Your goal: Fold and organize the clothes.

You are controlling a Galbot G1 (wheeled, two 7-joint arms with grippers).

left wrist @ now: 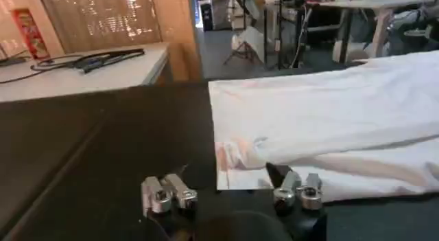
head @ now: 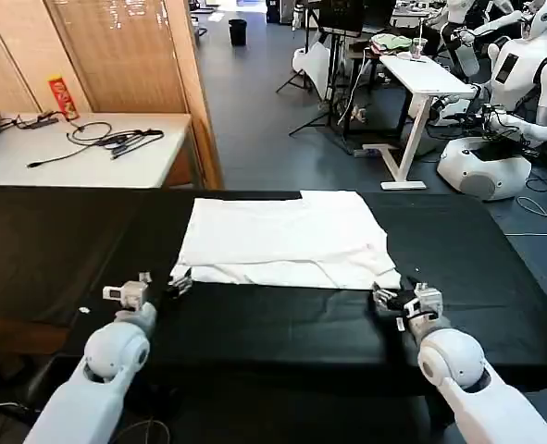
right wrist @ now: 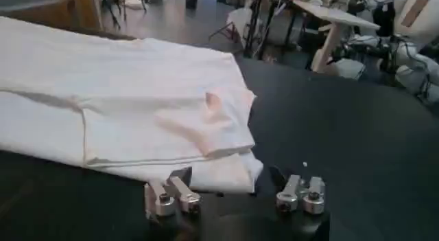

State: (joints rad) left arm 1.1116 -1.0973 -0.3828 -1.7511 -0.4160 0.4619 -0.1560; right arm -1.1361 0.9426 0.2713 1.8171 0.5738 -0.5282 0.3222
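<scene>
The clothes are one white T-shirt [head: 282,236], lying flat and partly folded on the black table [head: 282,324], with a folded layer along its near edge. My left gripper [head: 179,283] sits low at the shirt's near left corner. In the left wrist view the left gripper [left wrist: 230,184] is open, and the shirt [left wrist: 329,119] has its corner just ahead of the gap between the fingers. My right gripper [head: 387,296] sits at the near right corner. The right gripper [right wrist: 233,186] is open too, with the shirt's [right wrist: 137,91] folded corner reaching between the fingertips. No print shows.
A pale side table [head: 32,157] with black cables [head: 106,139] and a red can [head: 62,96] stands behind on the left. A white desk [head: 421,79] and other robots [head: 504,102] stand at the back right. Bare black tabletop flanks the shirt.
</scene>
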